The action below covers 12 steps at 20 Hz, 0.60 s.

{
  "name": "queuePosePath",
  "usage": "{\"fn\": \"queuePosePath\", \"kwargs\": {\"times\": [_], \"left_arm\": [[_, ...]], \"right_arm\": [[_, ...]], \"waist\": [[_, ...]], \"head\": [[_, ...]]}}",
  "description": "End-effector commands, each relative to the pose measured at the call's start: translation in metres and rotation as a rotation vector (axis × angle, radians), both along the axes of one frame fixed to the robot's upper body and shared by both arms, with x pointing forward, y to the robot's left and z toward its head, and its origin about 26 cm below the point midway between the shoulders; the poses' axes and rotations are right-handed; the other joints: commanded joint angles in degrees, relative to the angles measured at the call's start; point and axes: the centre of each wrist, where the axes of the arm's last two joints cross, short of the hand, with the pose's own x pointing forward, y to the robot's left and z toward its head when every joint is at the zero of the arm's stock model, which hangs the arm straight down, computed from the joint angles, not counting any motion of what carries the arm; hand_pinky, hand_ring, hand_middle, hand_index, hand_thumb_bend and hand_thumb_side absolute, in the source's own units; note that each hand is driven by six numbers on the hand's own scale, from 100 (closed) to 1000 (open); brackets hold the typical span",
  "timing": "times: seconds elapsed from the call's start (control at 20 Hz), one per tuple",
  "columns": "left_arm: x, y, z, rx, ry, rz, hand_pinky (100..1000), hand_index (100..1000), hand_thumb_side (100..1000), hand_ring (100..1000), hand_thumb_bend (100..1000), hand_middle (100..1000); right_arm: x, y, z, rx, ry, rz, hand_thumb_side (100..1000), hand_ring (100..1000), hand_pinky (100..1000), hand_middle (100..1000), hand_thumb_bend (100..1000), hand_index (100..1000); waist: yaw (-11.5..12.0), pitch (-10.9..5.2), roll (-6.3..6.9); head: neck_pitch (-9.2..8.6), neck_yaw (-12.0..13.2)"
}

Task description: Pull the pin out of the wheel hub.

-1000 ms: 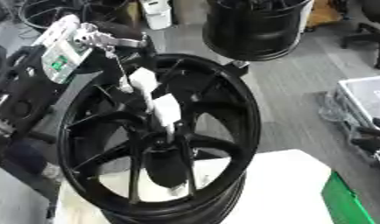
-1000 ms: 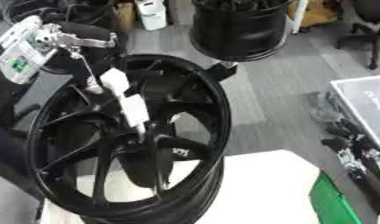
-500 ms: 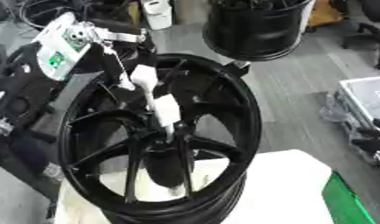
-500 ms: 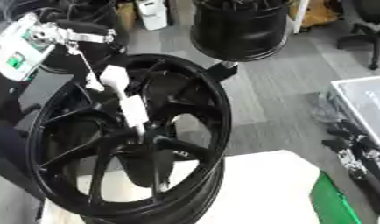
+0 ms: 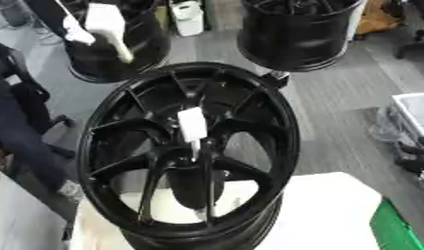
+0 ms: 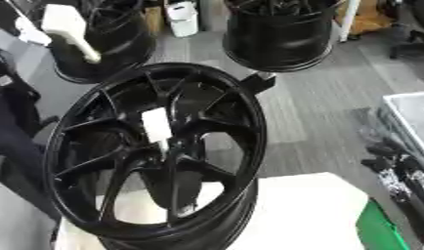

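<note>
A large black wheel hub (image 5: pixel 191 151) stands tilted on the white table (image 5: pixel 322 210), its spokes facing me. A white block (image 5: pixel 191 124) sits at the hub's centre, on a thin pale pin that runs down along a spoke. High at the upper left, a second white piece (image 5: pixel 107 27) with a tapered lower end hangs in the air, clear of the rim. Beside it are a smaller white bit (image 5: pixel 78 35) and a thin pale rod. Most of what holds them is cut off by the picture's edge. My right hand shows at the right edge, and my left hand's fingers at the upper left.
Two more black wheels stand on the floor behind, one at the upper right (image 5: pixel 301 29) and one at the upper left (image 5: pixel 121 49). A white canister (image 5: pixel 188 14) stands between them. A grey case (image 6: pixel 412 122) lies right, a green box (image 5: pixel 396 229) at the table's corner, dark shapes (image 5: pixel 19 127) left.
The whole picture has shifted, so the camera moved. The left hand has gone partly out of view at the upper left. The upper white piece has risen up and left, away from the hub.
</note>
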Motion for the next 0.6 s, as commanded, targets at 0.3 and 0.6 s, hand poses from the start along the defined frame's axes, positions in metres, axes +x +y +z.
{"fn": "queuePosePath", "kwargs": {"times": [0.3, 0.6], "left_arm": [[-0.018, 0.108, -0.091, -0.19, 0.106, 0.492, 736, 480, 100, 589, 440, 399], [-0.021, 0.121, -0.206, -0.311, 0.254, 0.704, 780, 813, 345, 784, 729, 754]], "right_arm": [[0.0, -0.005, 0.006, -0.015, -0.019, -0.016, 671, 788, 894, 835, 100, 1000], [0.0, -0.003, 0.004, -0.005, -0.018, -0.016, 672, 788, 893, 835, 100, 1000]], "waist": [[0.06, -0.81, -0.64], [-0.14, -0.49, -1.46]], "head": [[0.05, 0.4], [0.4, 0.96]]}}
